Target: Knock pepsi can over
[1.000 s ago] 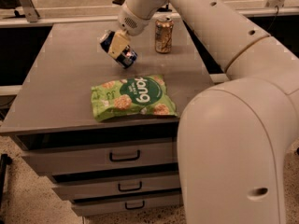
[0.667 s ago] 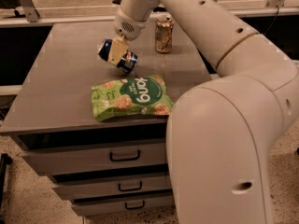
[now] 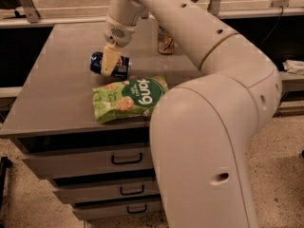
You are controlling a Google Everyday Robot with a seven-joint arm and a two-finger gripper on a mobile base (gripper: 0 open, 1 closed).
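The pepsi can (image 3: 107, 65) is dark blue and lies on its side on the grey cabinet top (image 3: 61, 84), left of centre. My gripper (image 3: 110, 61) hangs from the white arm directly over the can, and its tan finger (image 3: 110, 59) crosses in front of the can's middle. The can's left end and right end show on either side of the finger.
A green snack bag (image 3: 129, 98) lies flat just in front of the can, near the front edge. A gold can (image 3: 166, 40) stands upright at the back, partly behind my arm. Drawers (image 3: 126, 158) are below the top.
My gripper has moved left across the top, and the blue can with it. The can now lies flat on its side, further left than before.
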